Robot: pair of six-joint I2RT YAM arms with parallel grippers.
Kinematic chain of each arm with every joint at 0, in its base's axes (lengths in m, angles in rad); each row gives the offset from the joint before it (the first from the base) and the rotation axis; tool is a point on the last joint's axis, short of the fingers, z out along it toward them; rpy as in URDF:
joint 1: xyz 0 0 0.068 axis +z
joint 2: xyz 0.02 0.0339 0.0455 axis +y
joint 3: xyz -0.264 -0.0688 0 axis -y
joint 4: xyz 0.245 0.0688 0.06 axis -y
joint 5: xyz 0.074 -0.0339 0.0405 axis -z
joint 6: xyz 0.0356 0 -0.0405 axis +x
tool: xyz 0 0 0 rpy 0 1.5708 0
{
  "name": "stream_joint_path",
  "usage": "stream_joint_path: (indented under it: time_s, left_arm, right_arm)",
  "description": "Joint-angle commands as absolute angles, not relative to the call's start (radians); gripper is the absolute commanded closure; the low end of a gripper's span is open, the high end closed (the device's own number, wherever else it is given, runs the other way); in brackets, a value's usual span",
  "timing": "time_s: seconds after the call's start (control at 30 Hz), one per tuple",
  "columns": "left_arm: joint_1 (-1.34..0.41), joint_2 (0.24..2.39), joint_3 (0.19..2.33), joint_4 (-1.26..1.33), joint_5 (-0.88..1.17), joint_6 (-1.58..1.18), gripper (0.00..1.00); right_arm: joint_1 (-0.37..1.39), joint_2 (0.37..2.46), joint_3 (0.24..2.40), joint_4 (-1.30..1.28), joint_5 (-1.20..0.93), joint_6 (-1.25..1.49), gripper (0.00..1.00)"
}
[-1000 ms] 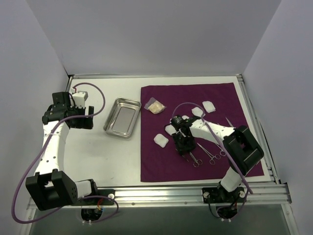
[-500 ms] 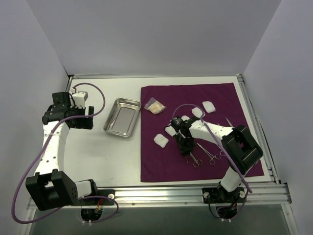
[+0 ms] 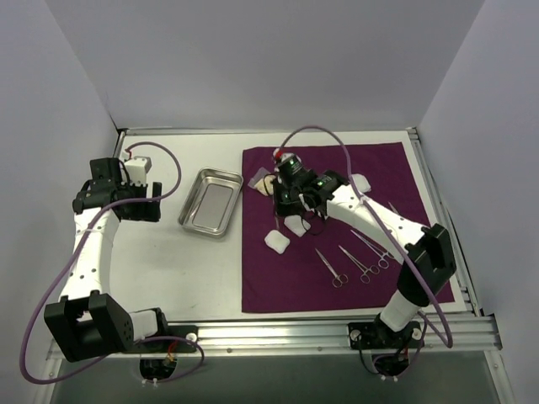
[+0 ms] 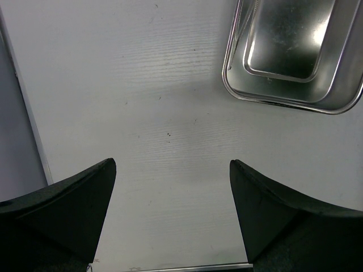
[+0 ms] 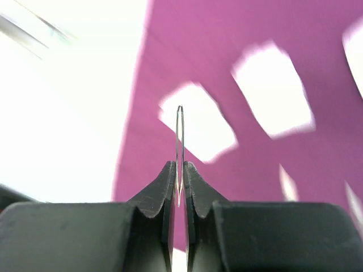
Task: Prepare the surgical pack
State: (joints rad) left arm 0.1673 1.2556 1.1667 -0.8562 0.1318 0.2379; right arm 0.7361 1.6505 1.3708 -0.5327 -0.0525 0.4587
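The dark purple cloth lies on the right of the table. My right gripper hovers over its left part, shut on a thin metal instrument seen edge-on between the fingers. Three scissor-like instruments lie on the cloth to the right. White gauze pads lie under and near the gripper; at least three show in the right wrist view. The steel tray stands left of the cloth. My left gripper is open and empty, left of the tray.
A pale packet lies at the cloth's upper left corner, partly behind the right wrist. Another gauze pad lies further right. A metal rail borders the table's near edge; white walls stand close around.
My right gripper has risen from among the instruments and moved up and left over the gauze pads, with one instrument in it. The left arm has not moved.
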Motion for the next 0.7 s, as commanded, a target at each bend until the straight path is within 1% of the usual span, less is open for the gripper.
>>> stream_joint_path:
  time_s: [0.0, 0.03, 0.07, 0.1, 0.2, 0.27, 0.3, 0.4, 0.5, 0.67]
  left_arm:
    - [0.175, 1.255, 1.173, -0.825, 0.141, 0.23, 0.09]
    - [0.175, 1.252, 1.173, -0.827, 0.138, 0.232, 0.09]
    - [0.175, 1.249, 1.172, -0.827, 0.138, 0.232, 0.09]
    - [0.175, 1.24, 1.17, -0.828, 0.138, 0.232, 0.09]
    - [0.175, 1.236, 1.17, -0.83, 0.135, 0.232, 0.09]
    - [0.175, 1.239, 1.172, -0.83, 0.121, 0.229, 0.09]
    - [0.175, 1.241, 1.17, -0.825, 0.118, 0.229, 0.09]
    - [0.175, 1.241, 1.167, -0.819, 0.112, 0.229, 0.09]
    - [0.175, 1.241, 1.166, -0.821, 0.114, 0.229, 0.09]
    - [0.173, 1.243, 1.163, -0.818, 0.117, 0.229, 0.09]
  right_arm:
    - [0.749, 1.652, 1.43, -0.232, -0.153, 0.651, 1.0]
    - [0.75, 1.679, 1.439, -0.175, -0.166, 0.685, 1.0]
    - [0.752, 1.712, 1.469, -0.066, -0.179, 0.718, 1.0]
    - [0.756, 1.777, 1.491, -0.017, -0.192, 0.774, 1.0]
    - [0.804, 1.876, 1.597, 0.133, -0.178, 0.839, 1.0]
    - [0.844, 1.982, 1.694, 0.159, -0.149, 0.868, 1.0]
    - [0.851, 2.046, 1.721, 0.164, -0.149, 0.88, 1.0]
    - [0.871, 2.141, 1.758, 0.247, -0.152, 0.968, 1.0]
    - [0.876, 2.221, 1.793, 0.288, -0.138, 1.029, 1.0]
    - [0.887, 2.295, 1.818, 0.255, -0.063, 1.052, 1.0]
